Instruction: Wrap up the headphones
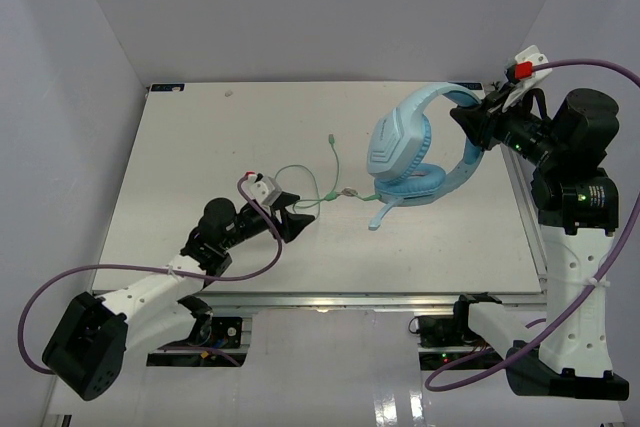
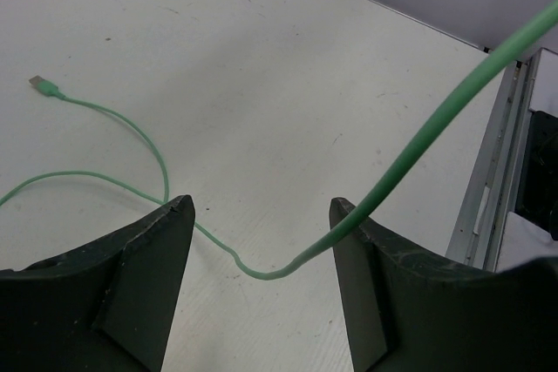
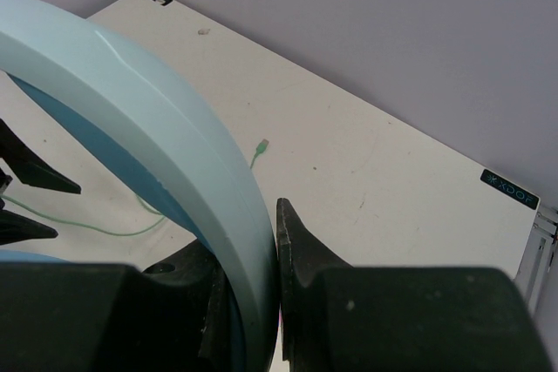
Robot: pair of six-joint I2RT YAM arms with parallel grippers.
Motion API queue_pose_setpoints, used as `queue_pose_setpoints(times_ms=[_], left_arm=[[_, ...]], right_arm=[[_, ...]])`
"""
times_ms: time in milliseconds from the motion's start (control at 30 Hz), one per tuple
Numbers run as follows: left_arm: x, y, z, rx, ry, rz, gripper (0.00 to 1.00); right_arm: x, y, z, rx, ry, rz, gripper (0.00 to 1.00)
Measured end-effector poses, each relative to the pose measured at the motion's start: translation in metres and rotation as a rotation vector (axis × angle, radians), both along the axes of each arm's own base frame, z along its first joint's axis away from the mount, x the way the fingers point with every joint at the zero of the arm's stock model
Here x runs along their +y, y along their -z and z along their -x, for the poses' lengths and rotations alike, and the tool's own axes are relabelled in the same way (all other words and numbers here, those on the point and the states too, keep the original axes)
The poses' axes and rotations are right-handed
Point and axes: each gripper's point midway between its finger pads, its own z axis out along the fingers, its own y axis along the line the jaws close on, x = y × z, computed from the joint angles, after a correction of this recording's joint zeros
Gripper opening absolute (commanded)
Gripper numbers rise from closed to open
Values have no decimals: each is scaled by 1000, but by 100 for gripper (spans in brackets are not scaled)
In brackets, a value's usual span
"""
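At table (image 1: pixel 200 147) right: headphones (image 1: pixel 400 142), headband (image 1: pixel 472 154) in right jaws, earcups (image 1: pixel 412 185) leftward.

White table (image 1: pixel 200 147), pale lilac walls (image 1: pixel 300 7), even light

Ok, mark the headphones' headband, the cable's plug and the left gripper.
headband (image 3: pixel 157 111): right wrist view, on its pale blue outer face.
plug (image 2: pixel 47 88): left wrist view, on its green body.
left gripper (image 2: pixel 261 205): left wrist view, midway between its fingertips.

Top view high behind, whole table (image 1: pixel 200 167), wrist views close past fingers (image 2: pixel 148 285), all sharing cable (image 2: pixel 418 138)
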Motion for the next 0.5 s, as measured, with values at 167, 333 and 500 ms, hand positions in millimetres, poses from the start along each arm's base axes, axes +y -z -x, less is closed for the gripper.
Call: queue_pose_setpoints(times_ms=[167,333,500], left_arm=[[-2,8,-1,13,-2,34,63],[0,34,3,78,-16,50,59],[2,54,6,133,-24,55,40]], right_arm=[[2,0,1,12,-9,-18,8],[5,0,1,33,-17,-43,8],[5,4,-3,79,-15,-83,8]])
